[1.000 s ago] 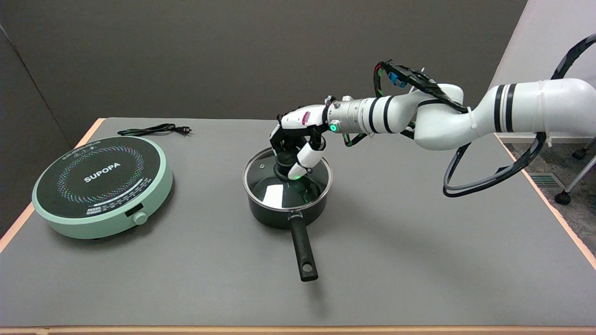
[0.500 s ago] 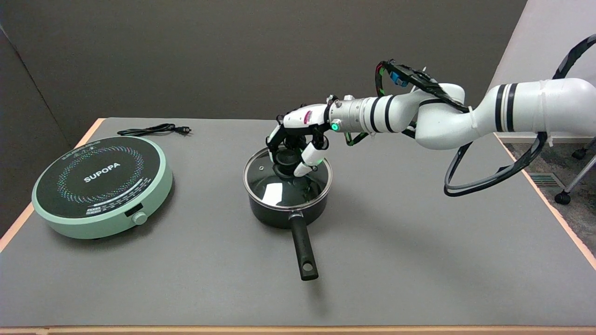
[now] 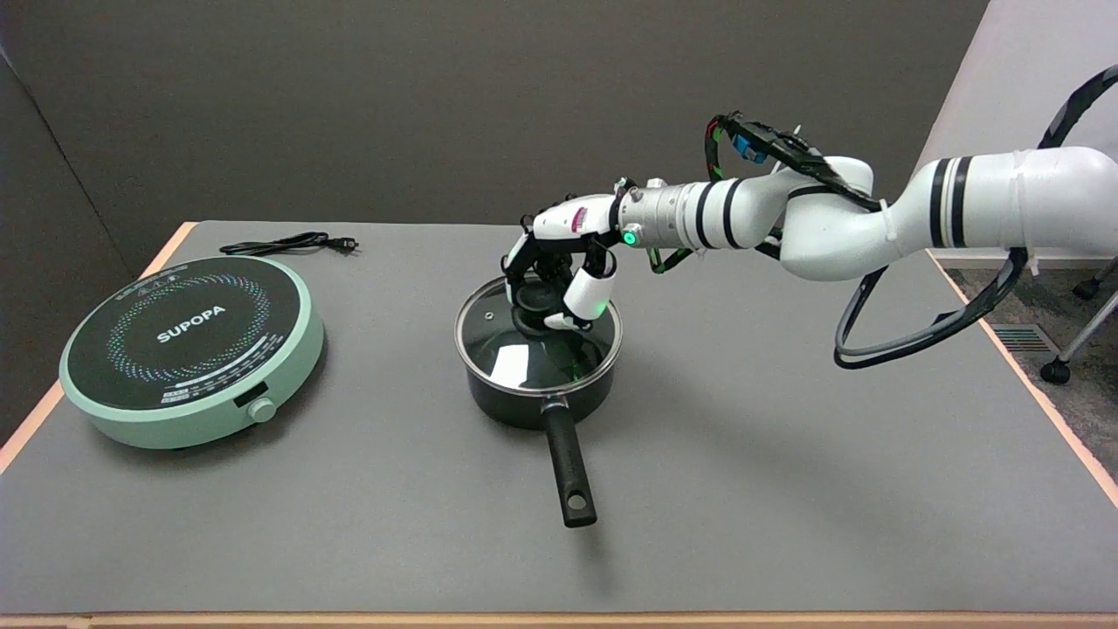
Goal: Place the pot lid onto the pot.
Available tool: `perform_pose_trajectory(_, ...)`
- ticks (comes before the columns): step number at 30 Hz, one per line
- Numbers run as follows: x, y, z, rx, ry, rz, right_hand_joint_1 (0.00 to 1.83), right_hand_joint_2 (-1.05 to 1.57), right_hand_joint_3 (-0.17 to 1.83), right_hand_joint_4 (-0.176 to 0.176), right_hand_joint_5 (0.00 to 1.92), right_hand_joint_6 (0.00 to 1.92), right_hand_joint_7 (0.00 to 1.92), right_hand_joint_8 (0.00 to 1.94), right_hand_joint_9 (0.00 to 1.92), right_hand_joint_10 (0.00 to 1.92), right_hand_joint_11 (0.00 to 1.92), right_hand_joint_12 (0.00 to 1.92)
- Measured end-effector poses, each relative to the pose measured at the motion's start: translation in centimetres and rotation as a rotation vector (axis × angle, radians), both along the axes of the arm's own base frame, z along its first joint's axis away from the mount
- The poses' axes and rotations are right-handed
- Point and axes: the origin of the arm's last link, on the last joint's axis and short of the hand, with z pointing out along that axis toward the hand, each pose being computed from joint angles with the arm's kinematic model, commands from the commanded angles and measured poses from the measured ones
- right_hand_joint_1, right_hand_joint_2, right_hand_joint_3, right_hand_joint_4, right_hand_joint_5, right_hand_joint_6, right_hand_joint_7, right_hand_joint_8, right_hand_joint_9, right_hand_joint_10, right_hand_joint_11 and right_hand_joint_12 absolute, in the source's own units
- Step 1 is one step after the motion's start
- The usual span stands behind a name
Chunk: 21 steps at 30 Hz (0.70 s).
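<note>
A black pot (image 3: 534,397) stands mid-table, its long handle (image 3: 569,476) pointing toward the near edge. The glass pot lid (image 3: 502,349) with a metal rim lies on top of the pot. My right hand (image 3: 559,279) reaches in from the right and hangs over the lid's far side. Its fingers and bent thumb close around the black knob (image 3: 531,303), which shows between them. The lid looks roughly level on the rim; whether it sits fully flush I cannot tell.
A mint-green induction cooker (image 3: 188,348) marked SUPOPA sits at the left, its black power cord (image 3: 288,244) lying behind it. My white right arm (image 3: 873,214) spans the air over the table's right side. A chair base (image 3: 1079,336) stands beyond the right edge.
My hand has stayed at about the same height and the thumb has shifted against the knob. The lid is still on the pot.
</note>
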Motion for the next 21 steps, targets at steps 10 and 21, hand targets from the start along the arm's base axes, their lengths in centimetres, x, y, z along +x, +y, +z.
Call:
perform_pose_trajectory(10,0.2,0.0,0.2,-0.008,-0.010,0.000,0.44,0.35,0.88,0.106,0.12,0.20,0.13,0.19,0.14,0.34,0.15,0.59)
perform_pose_trajectory(21,1.9,-0.2,0.9,-0.030,-0.052,0.030,0.42,0.19,0.77,0.075,0.04,0.12,0.02,0.06,0.02,0.21,0.08,0.58)
